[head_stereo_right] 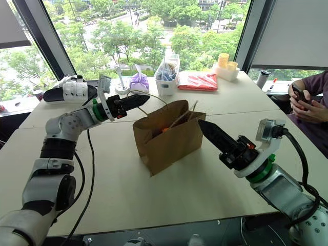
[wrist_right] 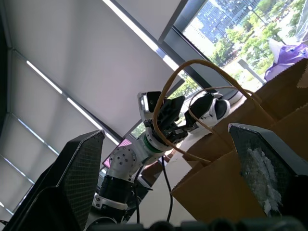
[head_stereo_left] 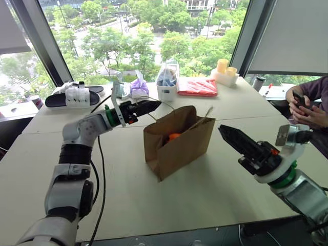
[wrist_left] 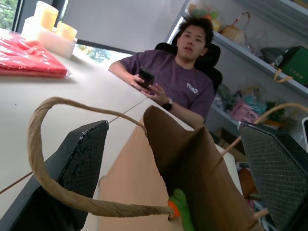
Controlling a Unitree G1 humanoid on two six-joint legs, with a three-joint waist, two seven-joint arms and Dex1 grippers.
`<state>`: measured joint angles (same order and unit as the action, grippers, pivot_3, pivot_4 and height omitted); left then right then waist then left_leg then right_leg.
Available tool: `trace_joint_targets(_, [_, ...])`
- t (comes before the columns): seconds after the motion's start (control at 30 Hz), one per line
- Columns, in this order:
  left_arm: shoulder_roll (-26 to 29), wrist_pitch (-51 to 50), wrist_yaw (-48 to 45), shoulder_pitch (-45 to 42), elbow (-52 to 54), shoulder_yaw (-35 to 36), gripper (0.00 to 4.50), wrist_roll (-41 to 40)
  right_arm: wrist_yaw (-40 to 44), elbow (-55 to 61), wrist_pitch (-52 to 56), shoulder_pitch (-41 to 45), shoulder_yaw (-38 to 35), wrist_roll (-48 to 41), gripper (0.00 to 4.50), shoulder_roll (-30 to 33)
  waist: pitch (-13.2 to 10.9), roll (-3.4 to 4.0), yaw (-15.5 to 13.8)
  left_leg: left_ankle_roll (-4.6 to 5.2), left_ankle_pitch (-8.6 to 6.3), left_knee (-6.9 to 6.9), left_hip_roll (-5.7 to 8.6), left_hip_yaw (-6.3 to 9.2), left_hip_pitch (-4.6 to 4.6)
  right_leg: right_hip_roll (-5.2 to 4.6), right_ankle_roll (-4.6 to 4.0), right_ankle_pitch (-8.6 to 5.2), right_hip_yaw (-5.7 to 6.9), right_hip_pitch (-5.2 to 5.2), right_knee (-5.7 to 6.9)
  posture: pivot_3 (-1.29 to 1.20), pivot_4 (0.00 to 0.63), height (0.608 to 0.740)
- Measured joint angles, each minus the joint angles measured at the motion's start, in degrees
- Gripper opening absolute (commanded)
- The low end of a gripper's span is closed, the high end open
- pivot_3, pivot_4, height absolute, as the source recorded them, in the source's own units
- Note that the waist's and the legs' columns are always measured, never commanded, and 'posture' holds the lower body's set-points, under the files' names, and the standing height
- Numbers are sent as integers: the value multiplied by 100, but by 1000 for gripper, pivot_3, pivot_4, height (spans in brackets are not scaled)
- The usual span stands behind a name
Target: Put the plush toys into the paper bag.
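The brown paper bag stands upright and open in the middle of the table. The orange plush toy shows inside its mouth. Beside it in the bag lies the green plush toy, seen in the left wrist view. My left gripper hovers open just behind the bag's top left corner, at its cord handle, which loops loose in front of one finger. Right of the bag, my right gripper points at its side, open and empty, a short gap away.
A person holding a phone sits at the table's right edge. Along the far edge stand a white bin, a red packet, yellow cups, a purple bag and a pair of black and white sandals. A black cable crosses the left side.
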<state>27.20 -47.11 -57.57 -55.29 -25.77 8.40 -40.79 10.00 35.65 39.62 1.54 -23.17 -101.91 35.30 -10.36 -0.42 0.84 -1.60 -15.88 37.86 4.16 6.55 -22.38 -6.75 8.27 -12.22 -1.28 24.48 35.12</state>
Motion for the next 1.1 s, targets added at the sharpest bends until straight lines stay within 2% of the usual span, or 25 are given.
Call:
trace_joint_targets(0.13, [314,-172,-167,399,168,152,4417,-62,58,107,171,-330,319,401,4446,253,0,0,-3,3,-1,0,-1,-2,3,0,0,0,-1,0,1,0,150,740])
trace_joint_targets(0.5, [164,354,-34,484,-196,117,4417,395,393,-365,259,231,1177,1405,4446,188,-1,-3,-21,3,-2,9,1,-1,-1,-2,0,0,0,-2,1,0,150,740])
trace_joint_targets(0.63, [-72,-248,136,486,-364,834,4417,-283,525,-436,266,266,1370,1671,4446,127,-2,-4,-15,3,-2,9,0,1,-1,-2,0,0,1,-1,2,0,150,740])
trace_joint_targets(0.77, [4,-482,112,1042,338,792,4417,-397,543,-466,265,375,1489,1954,4446,-11,0,-1,-1,5,-4,7,-1,2,2,-2,0,0,-2,1,3,0,150,740])
trace_joint_targets(0.87, [109,-685,107,1698,894,673,4500,-414,526,-603,266,488,1534,2182,3610,-54,-2,-4,-8,5,-3,5,-2,5,1,-2,0,0,-5,6,5,0,150,740])
trace_joint_targets(0.97, [475,-793,176,2155,1625,718,4500,-490,540,-721,281,636,1629,2492,2160,-60,-1,-3,-9,4,-4,5,-5,7,1,-3,-1,0,-7,7,5,0,150,740])
trace_joint_targets(1.0, [559,-796,197,2242,1837,734,4500,-493,562,-755,299,664,1654,2557,1522,-60,-1,-3,-11,4,-4,4,-6,7,1,-3,-1,0,-8,7,2,0,150,740])
trace_joint_targets(1.07, [717,-755,304,2541,2441,823,4500,-496,648,-869,376,852,1827,2759,684,-87,-1,-2,-19,4,-4,4,-5,5,1,-5,-1,0,-8,6,0,0,150,740])
trace_joint_targets(1.1, [750,-746,349,2707,2781,813,4500,-495,711,-951,410,980,1944,2889,684,-131,-1,-2,-20,3,-4,4,-5,5,1,-6,-1,0,-9,4,0,0,150,740])
